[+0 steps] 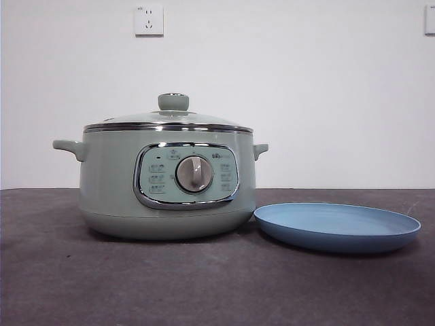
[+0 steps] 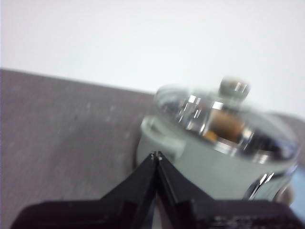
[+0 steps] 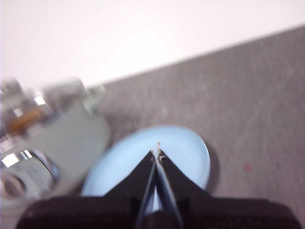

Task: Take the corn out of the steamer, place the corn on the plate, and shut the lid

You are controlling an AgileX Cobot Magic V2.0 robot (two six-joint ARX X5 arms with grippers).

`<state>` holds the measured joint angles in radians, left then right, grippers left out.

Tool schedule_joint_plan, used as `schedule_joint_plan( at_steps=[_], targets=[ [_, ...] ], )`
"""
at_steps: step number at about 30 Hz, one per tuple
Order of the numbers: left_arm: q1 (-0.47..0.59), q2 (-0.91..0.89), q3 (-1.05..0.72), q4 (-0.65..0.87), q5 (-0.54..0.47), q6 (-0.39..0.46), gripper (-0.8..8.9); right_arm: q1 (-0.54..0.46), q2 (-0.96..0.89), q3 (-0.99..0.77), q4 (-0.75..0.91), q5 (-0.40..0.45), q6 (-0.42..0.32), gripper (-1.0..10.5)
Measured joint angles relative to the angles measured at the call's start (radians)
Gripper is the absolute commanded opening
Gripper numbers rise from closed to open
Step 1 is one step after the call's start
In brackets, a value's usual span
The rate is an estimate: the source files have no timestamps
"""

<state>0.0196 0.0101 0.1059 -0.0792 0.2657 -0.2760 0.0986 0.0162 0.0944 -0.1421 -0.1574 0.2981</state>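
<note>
Steamer (image 1: 166,180) lidded on dark grey table (image 1: 136,285) | white wall (image 1: 306,88) | both end effectors closed, empty

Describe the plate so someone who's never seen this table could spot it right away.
Find the big sage-green steamer with the glass lid on the dark table. Right beside it, on the side away from its longer-looking handle, lies the plate: the only blue thing, wide, shallow and bare.
</note>
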Motion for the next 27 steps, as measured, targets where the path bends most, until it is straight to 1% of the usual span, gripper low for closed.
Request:
schedule_joint_plan(
  at_steps=[4,6,8,10,14,17,22,24,27],
  targets=[
    [0.000,0.029,0.111,-0.060,0.004,-0.026,-0.06,0.000,0.058,0.101,0.002,-0.001,0.013,-0.1],
    [0.000,0.057,0.162,-0.099,0.014,-0.032,-0.06,0.000,0.105,0.153,-0.016,-0.020,0.016,-0.1],
    [0.000,0.094,0.214,-0.132,0.038,-0.032,-0.06,0.000,0.163,0.210,-0.033,-0.060,0.016,-0.1],
    [0.000,0.140,0.275,-0.160,0.072,-0.032,-0.06,0.000,0.234,0.281,-0.053,-0.116,0.014,-0.1],
    [0.000,0.244,0.391,-0.223,0.149,-0.017,-0.06,0.000,0.384,0.431,-0.135,-0.239,-0.024,-0.1],
    [0.000,0.337,0.475,-0.297,0.205,0.016,-0.06,0.000,0.506,0.556,-0.249,-0.338,-0.083,-0.1],
    [0.000,0.480,0.601,-0.418,0.293,0.092,-0.06,0.000,0.699,0.772,-0.463,-0.466,-0.223,-0.1],
    [0.000,0.526,0.647,-0.460,0.317,0.120,-0.06,0.000,0.758,0.845,-0.539,-0.488,-0.279,-0.1],
    [0.000,0.587,0.713,-0.522,0.358,0.159,-0.06,0.000,0.832,0.939,-0.642,-0.496,-0.356,-0.1]
  ],
)
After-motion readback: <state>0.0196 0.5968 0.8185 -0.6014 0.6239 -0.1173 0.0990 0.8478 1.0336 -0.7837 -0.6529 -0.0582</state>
